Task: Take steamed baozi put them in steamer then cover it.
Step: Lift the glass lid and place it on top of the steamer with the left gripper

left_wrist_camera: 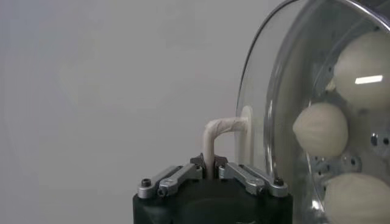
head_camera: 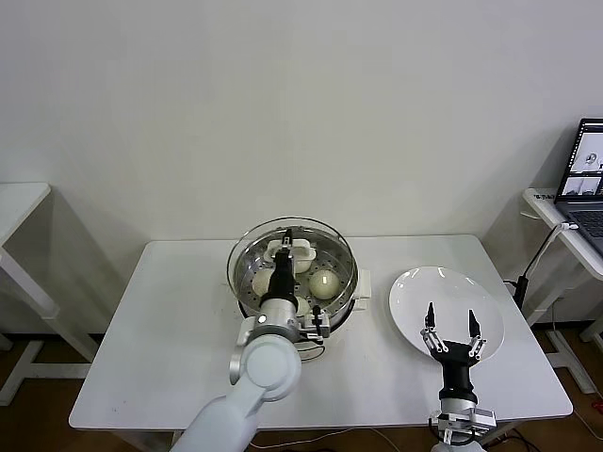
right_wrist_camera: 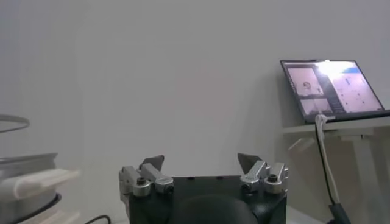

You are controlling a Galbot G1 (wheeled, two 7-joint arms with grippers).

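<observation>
The steamer [head_camera: 345, 285] stands at mid-table, a shiny steel pot with a perforated tray [left_wrist_camera: 379, 141]. Four cream baozi show inside it through the glass [left_wrist_camera: 321, 129] [left_wrist_camera: 365, 66] [left_wrist_camera: 356, 198]; two are plain in the head view [head_camera: 325, 282] [head_camera: 261, 281]. The cover [head_camera: 320, 229], a clear glass lid with a metal rim, hangs just above the pot. My left gripper [head_camera: 285, 249] [left_wrist_camera: 210, 164] is shut on its white handle [left_wrist_camera: 220, 128]. My right gripper [head_camera: 450, 325] [right_wrist_camera: 201, 163] hovers open and empty over the white plate [head_camera: 415, 282].
The bare white plate lies right of the steamer. A laptop [head_camera: 589, 174] [right_wrist_camera: 332, 88] sits on a side table at far right, its cable [head_camera: 537, 259] hanging toward the table. Another white table [head_camera: 14, 202] stands at far left.
</observation>
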